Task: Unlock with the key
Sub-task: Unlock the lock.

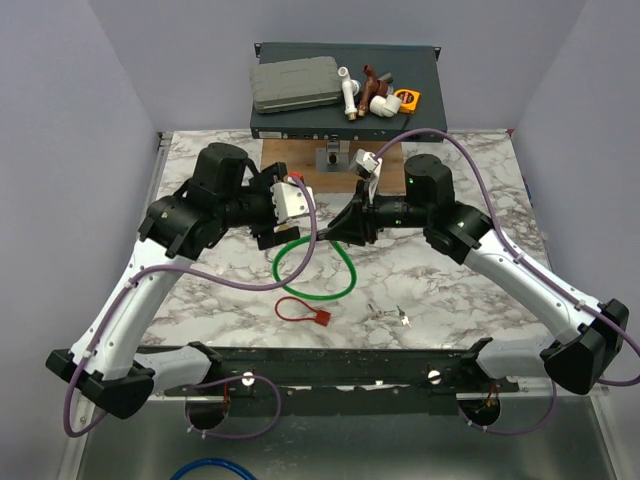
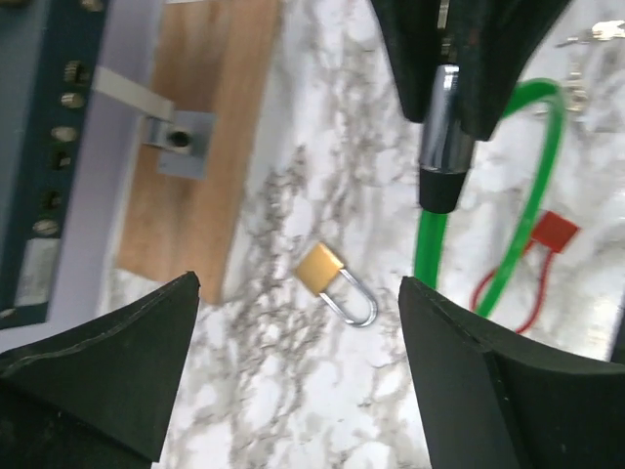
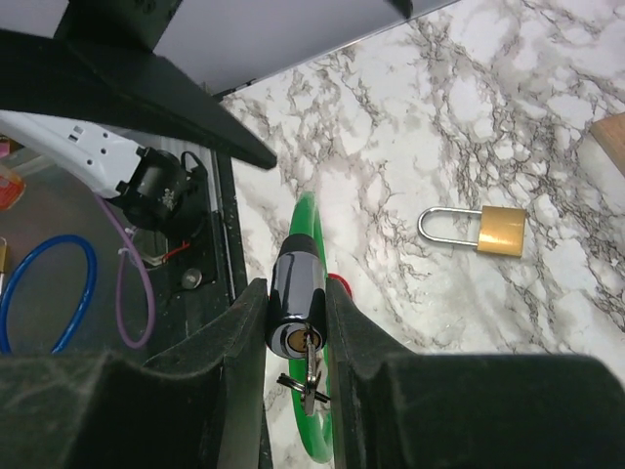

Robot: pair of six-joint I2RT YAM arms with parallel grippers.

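The right gripper (image 3: 296, 298) was clamped on the chrome lock cylinder (image 3: 293, 269), one finger pressing each side of the barrel. The key (image 3: 311, 376) sat in the keyway on the face nearest that wrist, tucked low between the two fingers. Off the cylinder's far end, the green cable (image 3: 305, 220) ran on past the fingertips and down toward the table. The left gripper (image 2: 298, 293) hung with its jaws spread wide and nothing between them. The cylinder was held up just beyond one of its fingers, and a brass padlock (image 2: 322, 269) lay on the marble below the gap. Farther out past the padlock stood a wooden block (image 2: 200, 147). The likely trouble was the key: nothing held it, so it could droop or slide out. Because it sat so tightly between the right fingers, a reach for it might strike them instead. A turn might also spin the smooth barrel in its grip.
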